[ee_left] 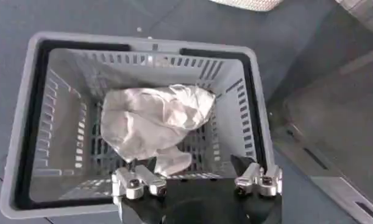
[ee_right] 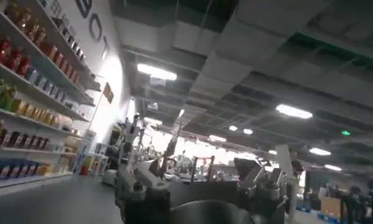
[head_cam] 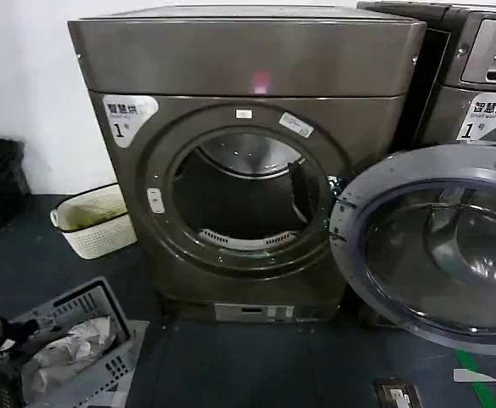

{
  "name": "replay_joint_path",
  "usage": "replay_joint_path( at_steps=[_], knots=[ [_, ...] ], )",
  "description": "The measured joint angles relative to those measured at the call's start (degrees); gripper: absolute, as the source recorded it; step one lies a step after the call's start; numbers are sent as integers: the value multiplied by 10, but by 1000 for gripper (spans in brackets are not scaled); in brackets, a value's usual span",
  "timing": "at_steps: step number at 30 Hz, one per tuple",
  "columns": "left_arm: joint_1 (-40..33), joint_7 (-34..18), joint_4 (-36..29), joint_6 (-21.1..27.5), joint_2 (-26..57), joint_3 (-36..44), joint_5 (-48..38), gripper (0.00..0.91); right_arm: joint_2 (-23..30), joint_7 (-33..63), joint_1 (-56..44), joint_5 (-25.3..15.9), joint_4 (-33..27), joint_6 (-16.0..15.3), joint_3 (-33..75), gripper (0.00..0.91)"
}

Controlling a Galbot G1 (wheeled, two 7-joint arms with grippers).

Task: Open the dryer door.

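The door (head_cam: 435,246) hangs wide open at the dryer's (head_cam: 248,161) right, so I'm done. My left gripper (ee_left: 195,182) is open and empty over the basket (ee_left: 28,109); my right gripper (ee_right: 202,182) is open and empty too.

Bronze-grey dryer (head_cam: 256,76), grey door swung open.
The dryer door (head_cam: 435,246) shows a pale grey inner face around dark tinted glass; below the left gripper (ee_left: 197,182), a grey slatted basket (ee_left: 28,122) holds off-white, perhaps beige, cloth (ee_left: 150,119); a cream basket (head_cam: 95,223) stands beside.

Dim, soft frames (ceiling lights (ee_right: 156,72) glaring), pink glint on the dryer (head_cam: 260,82).
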Motion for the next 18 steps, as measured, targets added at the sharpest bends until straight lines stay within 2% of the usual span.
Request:
replay_joint_path(
  at_steps=[18],
  knots=[
    [-2, 1, 7, 0, 0, -2, -3, 907, 3, -2, 1, 0, -3, 2, 0, 907]
  ],
)
